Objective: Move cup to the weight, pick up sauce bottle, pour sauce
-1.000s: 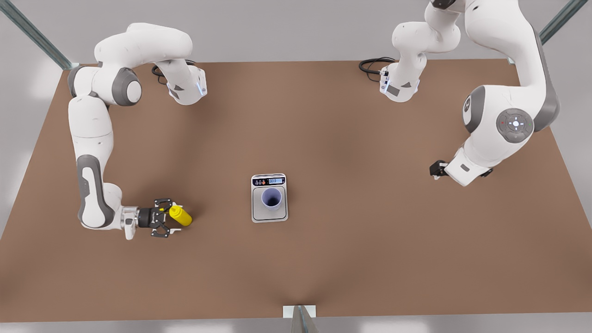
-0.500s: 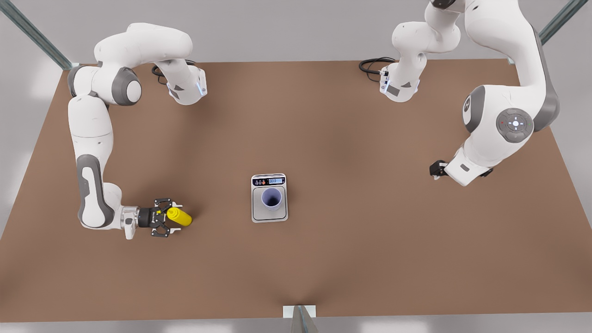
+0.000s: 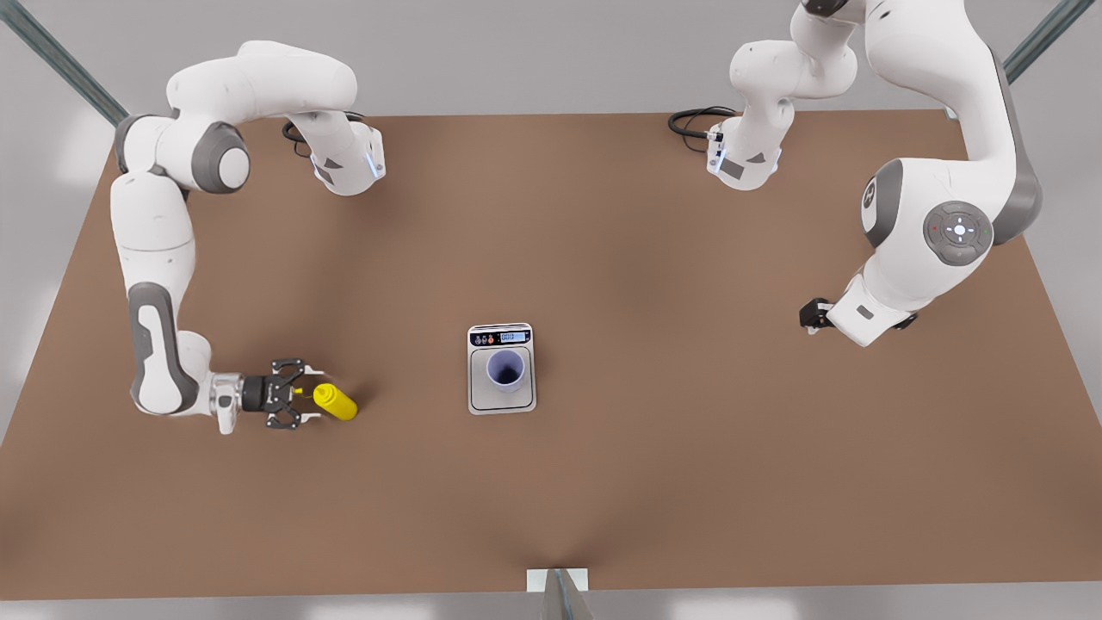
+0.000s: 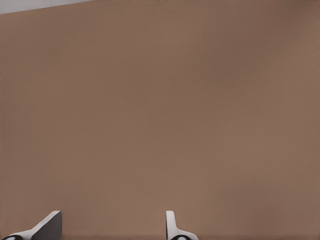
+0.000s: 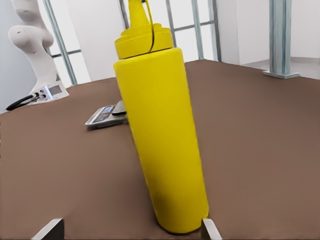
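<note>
Surface: brown bench (image 3: 654, 482) under two white arms, pale grey floor around it and metal frame posts at the corners.
Bottle: the yellow sauce bottle (image 3: 335, 402) stands on the bench at the front view's left, near the front edge and well apart from the weight. In the right wrist view the sauce bottle (image 5: 160, 135) rises close ahead, leaning a little, its cap ring and nozzle base at the top.
Right gripper: the right gripper (image 3: 303, 403) sits low on the bench at the front view's left, pointing sideways at the bottle. Its fingers (image 5: 211, 230) are spread wide, one on each side of the bottle's base. One tip is just beside the base; whether it touches cannot be told. Nothing is gripped.
Weight: the weight (image 3: 502, 394) lies flat near the middle of the bench, its black strip with the lit display on the far side. In the right wrist view the weight (image 5: 102, 118) shows beyond the bottle.
Cup: the lavender cup (image 3: 505, 369) stands upright on the weight's steel plate, mouth up.
Left gripper: the left gripper (image 3: 809, 315) hangs over bare bench at the front view's right, well apart from everything, and this arm waits. Its fingers (image 4: 172, 227) stand apart with nothing between them.
Cables: black cable loops (image 3: 693, 121) lie at the far edge beside the arm bases.
</note>
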Action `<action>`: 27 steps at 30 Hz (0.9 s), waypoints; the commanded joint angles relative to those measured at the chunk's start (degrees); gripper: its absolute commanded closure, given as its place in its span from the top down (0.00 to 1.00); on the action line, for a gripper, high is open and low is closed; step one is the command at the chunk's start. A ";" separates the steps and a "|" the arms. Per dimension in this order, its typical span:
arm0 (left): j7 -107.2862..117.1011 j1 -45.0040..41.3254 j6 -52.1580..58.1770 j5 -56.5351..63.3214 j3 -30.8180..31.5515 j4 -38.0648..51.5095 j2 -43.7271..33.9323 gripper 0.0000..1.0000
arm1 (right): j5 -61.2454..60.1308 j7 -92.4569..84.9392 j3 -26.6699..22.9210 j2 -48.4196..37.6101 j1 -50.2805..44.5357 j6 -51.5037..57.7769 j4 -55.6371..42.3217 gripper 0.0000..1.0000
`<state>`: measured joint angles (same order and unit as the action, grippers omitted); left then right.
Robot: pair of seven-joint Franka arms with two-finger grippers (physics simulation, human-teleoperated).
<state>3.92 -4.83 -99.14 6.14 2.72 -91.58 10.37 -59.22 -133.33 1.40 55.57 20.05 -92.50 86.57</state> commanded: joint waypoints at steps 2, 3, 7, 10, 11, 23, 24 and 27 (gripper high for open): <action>-0.06 0.00 0.00 0.01 0.00 0.00 0.00 1.00 | 0.86 -0.09 0.09 -0.19 0.69 0.13 0.09 1.00; -0.06 0.00 0.00 0.01 0.00 0.00 0.08 1.00 | 1.03 -0.09 0.35 -0.90 0.86 0.13 0.79 1.00; 0.03 0.00 0.09 0.01 0.00 0.00 0.00 1.00 | 6.31 0.09 3.43 -3.71 6.31 0.04 2.90 1.00; 0.03 0.00 0.09 0.01 0.00 0.00 0.00 1.00 | 13.60 0.18 8.09 -5.20 14.66 0.13 3.52 1.00; -0.06 0.00 0.09 0.01 0.00 0.00 0.00 1.00 | 17.64 0.18 9.05 -6.52 19.05 1.88 3.43 1.00; 0.03 0.00 0.09 0.01 0.00 0.00 -0.09 1.00 | 56.93 132.63 29.18 -55.39 11.23 -0.49 3.69 1.00; -0.05 0.00 0.09 0.01 0.00 0.00 -0.09 1.00 | 60.36 130.70 29.18 -55.30 11.94 -0.49 4.05 1.00; -0.05 0.00 0.09 0.01 0.00 0.00 -0.09 1.00 | 63.26 130.08 25.95 -52.93 5.38 -0.49 1.41 1.00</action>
<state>3.94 -4.83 -99.05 6.14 2.72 -91.58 10.29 3.40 -3.33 14.55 3.45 -71.20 -93.22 87.76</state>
